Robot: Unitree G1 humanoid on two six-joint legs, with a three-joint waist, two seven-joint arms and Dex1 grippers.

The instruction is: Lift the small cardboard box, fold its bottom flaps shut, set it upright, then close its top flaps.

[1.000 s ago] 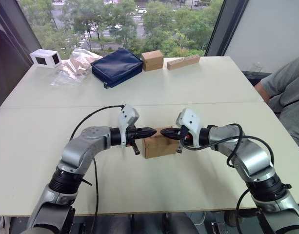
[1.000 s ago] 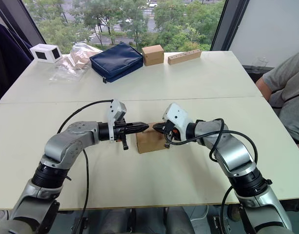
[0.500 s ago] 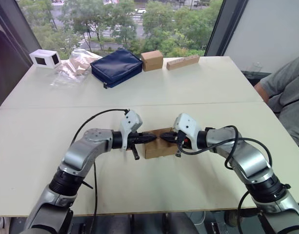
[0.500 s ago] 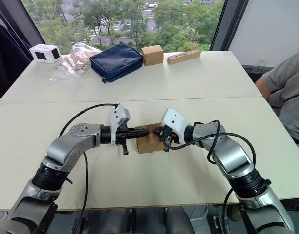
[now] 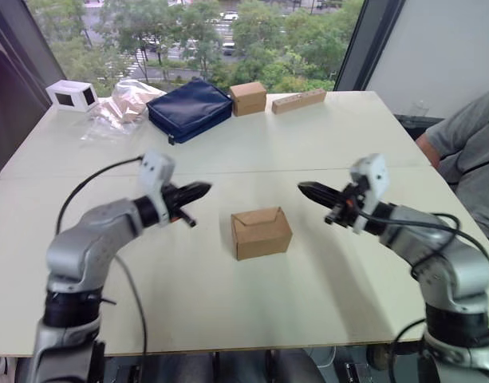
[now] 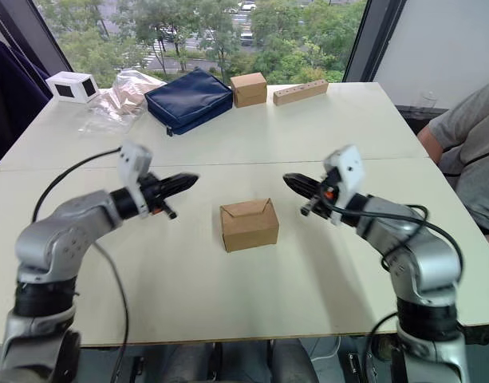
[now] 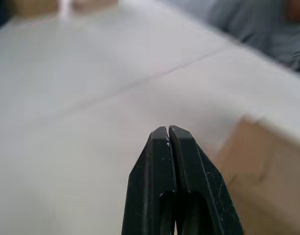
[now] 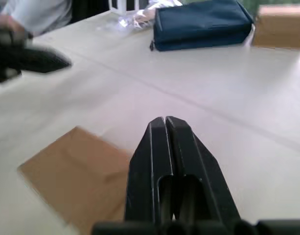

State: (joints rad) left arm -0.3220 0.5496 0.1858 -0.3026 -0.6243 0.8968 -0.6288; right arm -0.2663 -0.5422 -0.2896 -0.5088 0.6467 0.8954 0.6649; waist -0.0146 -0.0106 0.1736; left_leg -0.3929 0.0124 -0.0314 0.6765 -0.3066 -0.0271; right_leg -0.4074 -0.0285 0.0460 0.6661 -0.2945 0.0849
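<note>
We see only one blurred corner of the small cardboard box (image 5: 261, 232) in the left wrist view. It sits upright on the white table (image 5: 324, 144), top flaps folded down, between our arms. Our left gripper (image 5: 198, 190) and right gripper (image 5: 308, 190) hover on either side, well apart from it, fingers pressed together, holding nothing.

Between the grippers stands the small cardboard box (image 5: 261, 232), matt brown cardboard. The left gripper (image 5: 198, 191) and right gripper (image 5: 309, 191) have smooth black plastic fingers. Beneath them, the table (image 5: 252, 303) looks smooth, matt.
</note>
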